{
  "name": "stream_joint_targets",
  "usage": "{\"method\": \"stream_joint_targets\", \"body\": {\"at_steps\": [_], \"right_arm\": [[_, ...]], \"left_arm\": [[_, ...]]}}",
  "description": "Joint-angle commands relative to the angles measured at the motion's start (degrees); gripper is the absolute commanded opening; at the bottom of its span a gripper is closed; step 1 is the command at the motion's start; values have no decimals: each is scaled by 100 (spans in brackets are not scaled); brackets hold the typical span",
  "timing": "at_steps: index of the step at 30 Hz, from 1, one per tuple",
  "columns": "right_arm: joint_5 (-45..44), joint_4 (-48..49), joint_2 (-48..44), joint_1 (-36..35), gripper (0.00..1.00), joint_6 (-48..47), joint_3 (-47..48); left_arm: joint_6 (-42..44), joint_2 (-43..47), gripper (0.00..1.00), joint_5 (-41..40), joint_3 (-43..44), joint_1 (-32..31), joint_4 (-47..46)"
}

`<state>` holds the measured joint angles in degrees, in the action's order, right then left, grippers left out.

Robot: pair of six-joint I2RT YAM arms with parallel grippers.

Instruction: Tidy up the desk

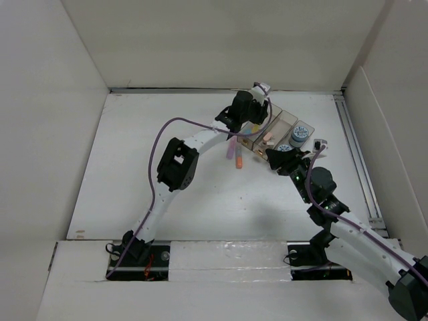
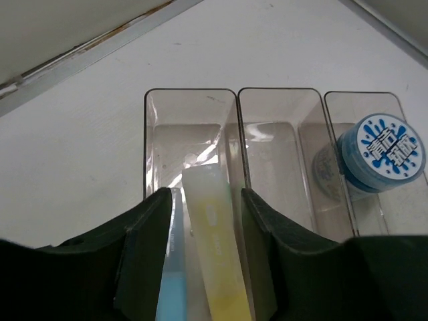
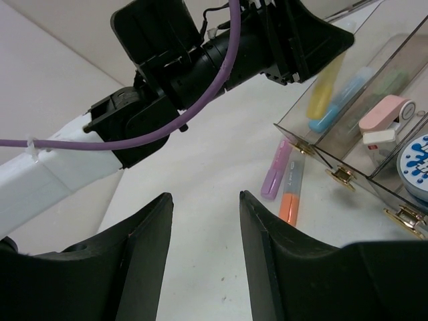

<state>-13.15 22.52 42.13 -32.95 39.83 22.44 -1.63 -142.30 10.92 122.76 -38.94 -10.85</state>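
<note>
The white desk (image 1: 147, 154) holds a clear three-compartment tray (image 1: 287, 119) at the back right. My left gripper (image 2: 204, 197) hovers over the tray's left compartment (image 2: 190, 127), jaws open. A yellow marker (image 2: 212, 254) stands between them without touching either finger, and a blue marker (image 2: 171, 287) lies beside it. Both lean inside that compartment in the right wrist view, yellow (image 3: 323, 90) and blue (image 3: 338, 107). A purple marker (image 3: 275, 172) and an orange marker (image 3: 291, 194) lie on the desk in front of the tray. My right gripper (image 3: 206, 197) is open and empty, just right of them.
A blue-lidded jar (image 2: 384, 150) sits in the tray's right compartment. A pink tape dispenser (image 3: 388, 114) sits in the middle one. White wall panels (image 1: 53, 87) enclose the desk. A metal rail (image 1: 354, 147) runs along its right edge.
</note>
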Motion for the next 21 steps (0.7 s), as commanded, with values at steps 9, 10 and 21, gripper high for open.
{"method": "stream_joint_targets", "body": {"at_steps": [9,10,21], "right_arm": [[75,323,216,43,50,-72,129],[110,305,234,43,50,-72,138],[329,446,366,43,19,-46,129]], "left_arm": [[-249,1388,65,-318,-1058,-17,-663],[-337,1824,64,-388,-1305,-17,-760],[-1497,4737,34,-2137,-6235,-17,-2159]]}}
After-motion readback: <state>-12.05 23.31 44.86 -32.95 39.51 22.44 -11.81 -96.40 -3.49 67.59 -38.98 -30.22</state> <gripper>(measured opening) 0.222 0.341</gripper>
